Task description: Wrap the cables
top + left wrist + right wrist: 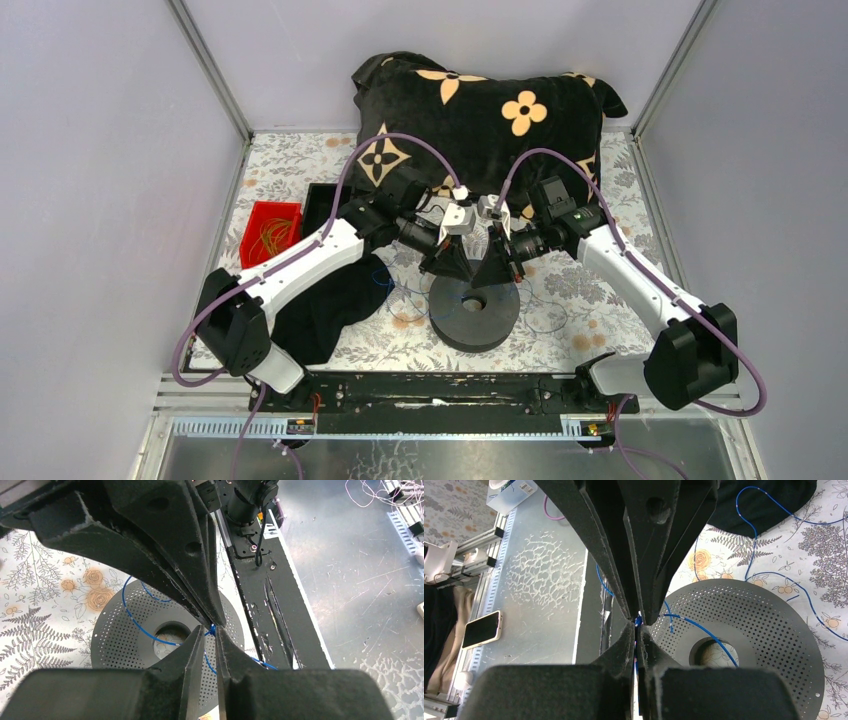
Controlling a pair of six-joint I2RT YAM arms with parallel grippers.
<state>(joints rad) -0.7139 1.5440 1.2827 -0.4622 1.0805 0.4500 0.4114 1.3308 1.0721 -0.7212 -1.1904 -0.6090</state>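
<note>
A big black perforated spool lies flat on the flowered cloth. Thin blue cables loop loose on the table around it and across its top. Both grippers meet tip to tip just above the spool's far side. My right gripper is shut on a small bunch of blue cable, which shows between its pads in the right wrist view. My left gripper faces it with its jaws a narrow gap apart, its tips beside the same bunch. The right gripper's fingers fill the top of the left wrist view.
A red bin with orange-yellow wire and a black tray stand at the back left. A black cloth lies under the left arm. A black flowered blanket fills the back. A black rail runs along the front. A phone lies beyond it.
</note>
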